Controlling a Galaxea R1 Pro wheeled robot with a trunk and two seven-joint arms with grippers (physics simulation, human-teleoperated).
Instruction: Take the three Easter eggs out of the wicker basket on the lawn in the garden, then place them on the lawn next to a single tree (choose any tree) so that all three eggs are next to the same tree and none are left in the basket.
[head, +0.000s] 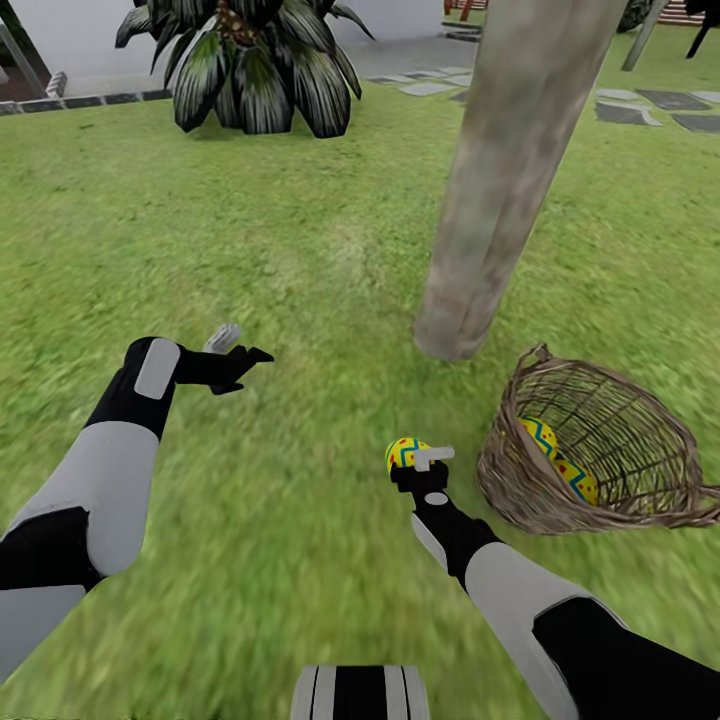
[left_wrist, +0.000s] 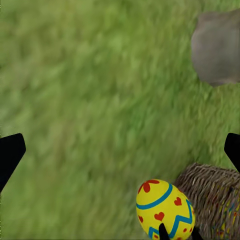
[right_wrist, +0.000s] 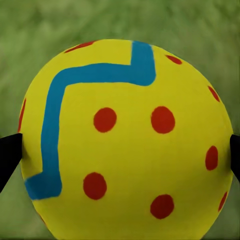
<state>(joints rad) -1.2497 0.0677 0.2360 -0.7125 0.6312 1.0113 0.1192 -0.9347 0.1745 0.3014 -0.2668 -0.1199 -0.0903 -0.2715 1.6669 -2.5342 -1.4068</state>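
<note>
My right gripper (head: 412, 462) is shut on a yellow Easter egg (head: 402, 452) with blue zigzag and red dots, held just above the lawn (head: 300, 260) left of the wicker basket (head: 600, 455). That egg (right_wrist: 125, 140) sits between the dark fingertips (right_wrist: 9, 155) up close, and it shows too as the egg (left_wrist: 164, 207) in the left wrist view. The basket stands upright with two more eggs (head: 556, 458) inside. The pale tree trunk (head: 510, 170) rises just behind the basket. My left gripper (head: 245, 358) hovers open over bare grass at the left.
A low spiky dark-leaved plant (head: 255, 65) stands at the back. Grey stepping stones (head: 660, 105) lie at the far right, and paving runs along the back edge. The robot's base (head: 358, 692) shows at the bottom.
</note>
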